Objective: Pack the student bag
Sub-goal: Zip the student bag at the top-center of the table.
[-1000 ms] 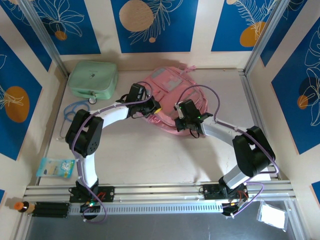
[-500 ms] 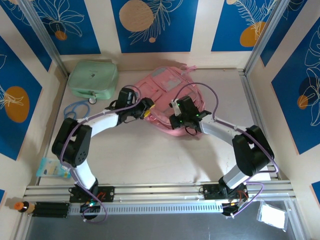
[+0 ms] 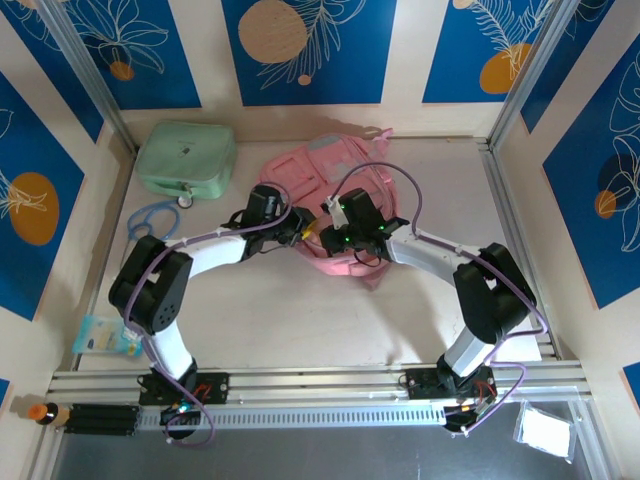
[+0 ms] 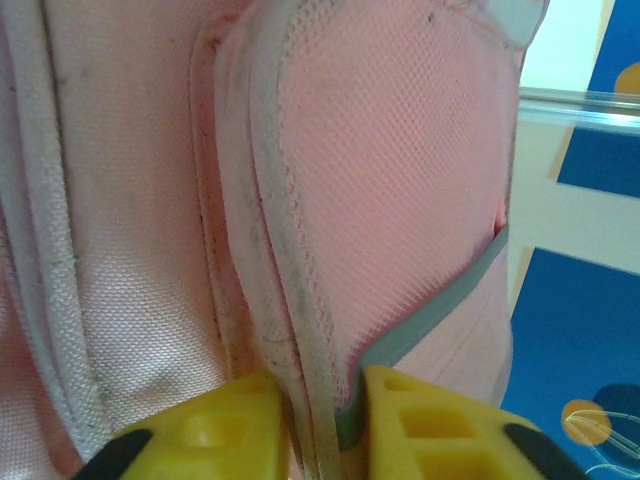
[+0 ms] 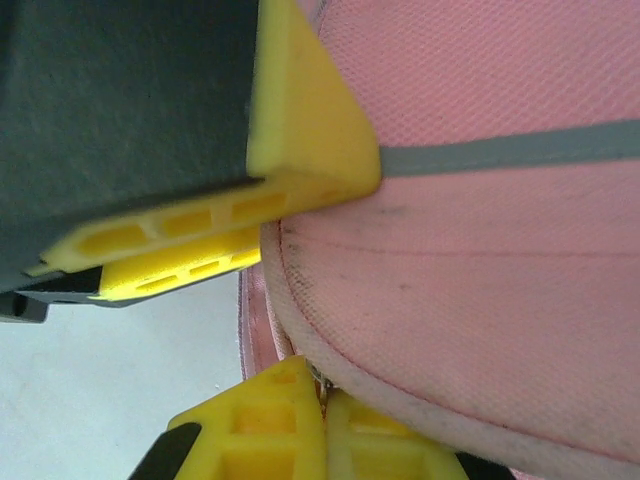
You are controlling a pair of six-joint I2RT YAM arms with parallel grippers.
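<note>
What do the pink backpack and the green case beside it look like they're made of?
Student bag: soft woven fabric with a matte finish. The left wrist view shows a fine mesh-like weave and stitched seams. Mint-green case: smooth and softly rounded, possibly fabric or faux leather. It is too small in the top view to tell which.

My left gripper (image 3: 300, 228) and right gripper (image 3: 326, 232) meet at the student bag's (image 3: 335, 165) near edge (jaws too small to read); green case (image 3: 186, 155) in the table's (image 3: 300, 310) far-left corner.
</note>
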